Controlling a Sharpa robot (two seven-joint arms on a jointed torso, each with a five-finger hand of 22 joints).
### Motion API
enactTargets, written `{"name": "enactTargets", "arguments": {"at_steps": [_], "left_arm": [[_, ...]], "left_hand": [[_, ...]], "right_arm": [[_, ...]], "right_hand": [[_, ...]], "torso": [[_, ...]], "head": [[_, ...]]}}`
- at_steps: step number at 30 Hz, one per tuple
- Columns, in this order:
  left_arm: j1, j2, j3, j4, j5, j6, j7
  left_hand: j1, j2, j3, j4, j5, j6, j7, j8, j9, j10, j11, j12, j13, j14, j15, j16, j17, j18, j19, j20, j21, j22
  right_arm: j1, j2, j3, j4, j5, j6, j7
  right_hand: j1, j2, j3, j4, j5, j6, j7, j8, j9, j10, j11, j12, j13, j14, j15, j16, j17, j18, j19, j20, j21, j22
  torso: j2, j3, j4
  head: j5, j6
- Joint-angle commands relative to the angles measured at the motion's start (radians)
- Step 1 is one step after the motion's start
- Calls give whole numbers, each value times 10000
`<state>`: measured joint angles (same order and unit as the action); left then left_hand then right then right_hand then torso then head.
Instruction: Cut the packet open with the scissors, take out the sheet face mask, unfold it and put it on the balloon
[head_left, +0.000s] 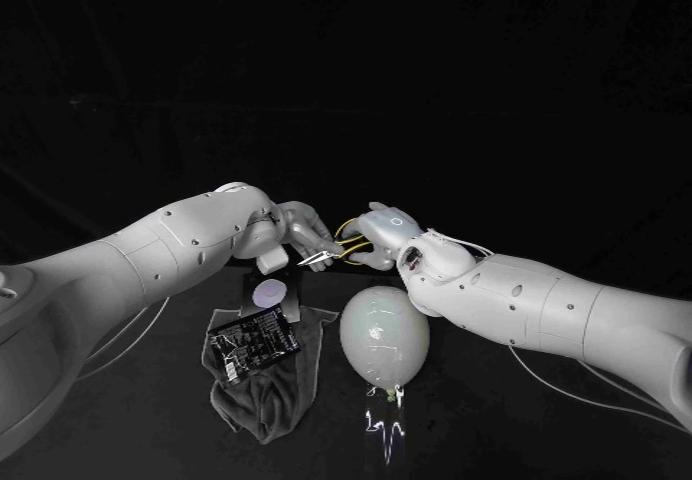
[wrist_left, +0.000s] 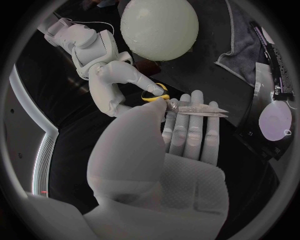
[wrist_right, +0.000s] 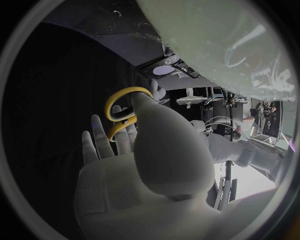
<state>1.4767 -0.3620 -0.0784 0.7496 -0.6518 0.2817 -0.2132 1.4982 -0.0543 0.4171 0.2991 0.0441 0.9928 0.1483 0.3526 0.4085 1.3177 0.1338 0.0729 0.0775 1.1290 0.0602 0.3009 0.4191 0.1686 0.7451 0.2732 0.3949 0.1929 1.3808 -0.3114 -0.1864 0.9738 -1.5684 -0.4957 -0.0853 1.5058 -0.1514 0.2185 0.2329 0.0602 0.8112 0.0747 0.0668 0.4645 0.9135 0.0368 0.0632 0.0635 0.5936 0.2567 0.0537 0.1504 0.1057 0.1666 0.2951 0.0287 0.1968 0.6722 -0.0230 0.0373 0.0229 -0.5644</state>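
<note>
The yellow-handled scissors (head_left: 340, 250) hang in the air between my two hands, near the table's far edge. My left hand (head_left: 299, 235) pinches the blades (wrist_left: 199, 112) between thumb and outstretched fingers. My right hand (head_left: 378, 232) has its thumb and a finger in the yellow handle loops (wrist_right: 115, 130). The black packet (head_left: 254, 340) lies flat on a grey cloth (head_left: 267, 400) below my left hand. The pale balloon (head_left: 382, 335) lies beside it on the table, under my right forearm, knot toward me. In the left wrist view the balloon (wrist_left: 159, 27) lies beyond my right hand (wrist_left: 106, 75).
A pale round disc (head_left: 270, 293) on a black piece sits just beyond the packet, below the scissors. The grey cloth spreads toward the table's front edge. A thin cable runs along each forearm.
</note>
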Motion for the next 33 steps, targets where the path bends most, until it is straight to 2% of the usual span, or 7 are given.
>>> {"name": "enactTargets", "arguments": {"at_steps": [1, 11, 14, 18, 20, 26, 33], "left_arm": [[17, 7, 15, 12, 170, -64, -80], [17, -33, 12, 10, 179, -55, -168], [17, -44, 11, -5, 202, -59, -194], [17, -60, 9, -18, 225, -58, -223], [17, -69, 8, -20, 232, -62, -235], [17, -99, 7, -3, 239, -57, -240], [17, -212, 5, 86, 242, -104, -203]], "left_hand": [[-3, 113, 1418, -1376, 38, -77, 6, 54, 14, 598, -517, 40, 10, 140, -74, 44, 17, 84, -19, -37, 66, 17], [-55, 119, 1453, -1418, 38, -88, 1, 77, 69, 616, -523, 45, 17, 154, -81, 47, 40, 82, -29, -40, 111, 46], [-84, 121, 1471, -1439, 38, -96, -1, 88, 98, 624, -525, 47, 21, 159, -83, 47, 52, 82, -36, -42, 134, 62], [-105, 122, 1487, -1459, 38, -102, -3, 97, 121, 629, -528, 48, 24, 163, -85, 47, 61, 82, -43, -45, 153, 75], [-105, 122, 1487, -1459, 38, -102, -3, 97, 121, 629, -528, 48, 24, 163, -85, 47, 61, 82, -43, -45, 153, 75], [-105, 122, 1487, -1459, 38, -102, -3, 97, 121, 629, -528, 48, 24, 163, -85, 47, 61, 82, -43, -45, 153, 75], [-149, 126, 1519, -1496, 38, -116, -5, 113, 169, 636, -530, 49, 29, 167, -88, 44, 80, 80, -59, -48, 191, 102]], "right_arm": [[8, 4, 6, 122, -37, 87, 308], [9, -183, 6, 314, -27, 43, 322], [14, -265, 6, 399, 13, 5, 424], [28, -370, 6, 512, 39, -69, 600], [35, -422, 7, 569, 51, -107, 690], [45, -502, 8, 628, 77, -192, 783], [57, -735, 21, 761, 789, -1215, 1368]], "right_hand": [[-200, -71, 86, 23, -38, 7, -208, 33, -60, -372, -90, -16, -17, -1233, 178, -96, -353, -273, -540, -1, -75, -515], [-424, -265, -103, 358, -87, -161, -583, 26, -171, -1698, -584, -69, -57, -3386, 307, -241, -921, -417, -674, 17, -69, -697], [-392, -270, -132, 459, -83, -174, -607, 40, -198, -1753, -590, -61, -52, -3434, -159, -226, -941, -469, -668, 23, -64, -716], [-456, -306, -269, 555, -88, -152, -608, 70, -235, -1511, -550, -36, -34, -3317, -1385, -189, -926, -474, -658, 32, -61, -749], [-513, -314, -317, 567, -87, -123, -640, 84, -250, -1479, -465, -37, -33, -3464, -1115, -217, -962, -474, -674, 22, -65, -779], [-467, -314, -302, 546, -65, -99, -604, 93, -267, -1520, -406, -46, -39, -3440, -1074, -209, -960, -472, -664, 21, -63, -775], [-300, -431, -392, 559, 111, -62, -448, 89, -359, -1453, 45, -38, -34, -3161, -924, -148, -914, -470, -600, 20, -43, -751]], "torso": [[5, 3, 3], [3, 0, 1], [0, -2, -3], [1, 0, 1], [3, -1, 1], [5, 1, 6], [6, -2, 7]], "head": [[-5, 2], [16, 10], [29, -1], [15, -1], [16, 17], [9, 13], [3, 38]]}}
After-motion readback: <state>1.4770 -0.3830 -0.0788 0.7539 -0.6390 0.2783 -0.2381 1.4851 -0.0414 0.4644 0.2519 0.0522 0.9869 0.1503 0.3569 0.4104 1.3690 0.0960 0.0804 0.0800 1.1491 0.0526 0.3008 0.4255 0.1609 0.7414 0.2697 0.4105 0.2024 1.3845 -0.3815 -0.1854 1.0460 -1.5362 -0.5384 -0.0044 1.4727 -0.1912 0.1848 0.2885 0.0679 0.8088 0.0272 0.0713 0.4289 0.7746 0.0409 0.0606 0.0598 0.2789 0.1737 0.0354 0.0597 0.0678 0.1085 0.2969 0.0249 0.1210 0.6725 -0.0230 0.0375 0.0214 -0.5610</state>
